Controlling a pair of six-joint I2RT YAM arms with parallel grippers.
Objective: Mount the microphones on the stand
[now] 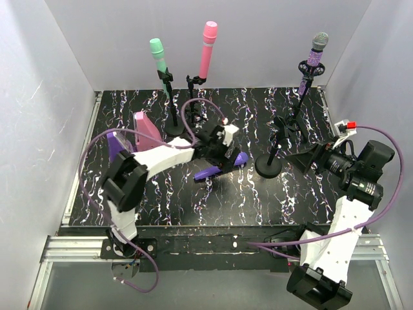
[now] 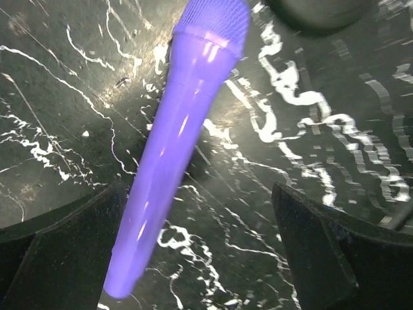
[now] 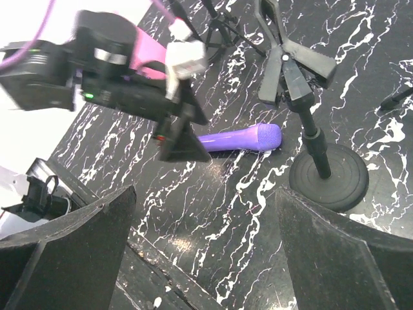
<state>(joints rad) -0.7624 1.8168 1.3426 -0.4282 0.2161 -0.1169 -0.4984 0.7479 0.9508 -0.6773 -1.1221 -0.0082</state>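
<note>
Plain purple microphone (image 1: 222,166) flat on marbled table (image 1: 161,200) at centre, head toward 2 o'clock. Left gripper (image 1: 216,158) spread wide directly above, grasping nothing. Right gripper (image 1: 302,158) at 3 o'clock, likewise released, beside black stand (image 1: 268,168). Mint microphone (image 1: 158,55) and pink microphone (image 1: 208,48) clipped upright near 12 o'clock, glittery microphone (image 1: 316,55) toward 1 o'clock.

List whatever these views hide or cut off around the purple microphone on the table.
- Top view: middle of the purple microphone, behind the left claw.
- Right wrist view: its tail end, behind that claw's finger.
- Left wrist view: most of the nearby stand base, cut off by the top edge.
</note>
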